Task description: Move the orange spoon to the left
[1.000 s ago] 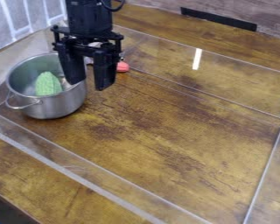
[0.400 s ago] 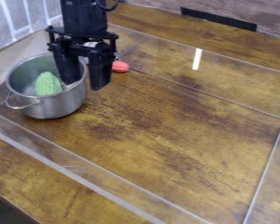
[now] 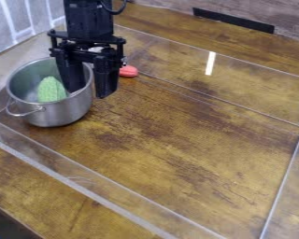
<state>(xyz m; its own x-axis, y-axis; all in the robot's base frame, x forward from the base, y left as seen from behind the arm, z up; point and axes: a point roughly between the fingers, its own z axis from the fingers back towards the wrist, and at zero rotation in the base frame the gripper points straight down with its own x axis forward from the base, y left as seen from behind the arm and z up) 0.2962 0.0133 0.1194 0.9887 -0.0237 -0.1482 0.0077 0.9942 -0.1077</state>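
Observation:
The orange spoon [image 3: 128, 70] shows only as a small red-orange bit on the wooden table, just right of my gripper; the rest of it is hidden behind the fingers. My black gripper [image 3: 87, 91] points down at the table's back left, between the spoon and the steel pot. Its two fingers [image 3: 106, 82] stand apart, open, and I see nothing held between them.
A steel pot [image 3: 27, 105] with a green bumpy vegetable [image 3: 49, 90] inside stands directly left of the gripper, its rim close to the left finger. Clear plastic walls [image 3: 64, 168] fence the wooden table [image 3: 190, 131] at the front and right.

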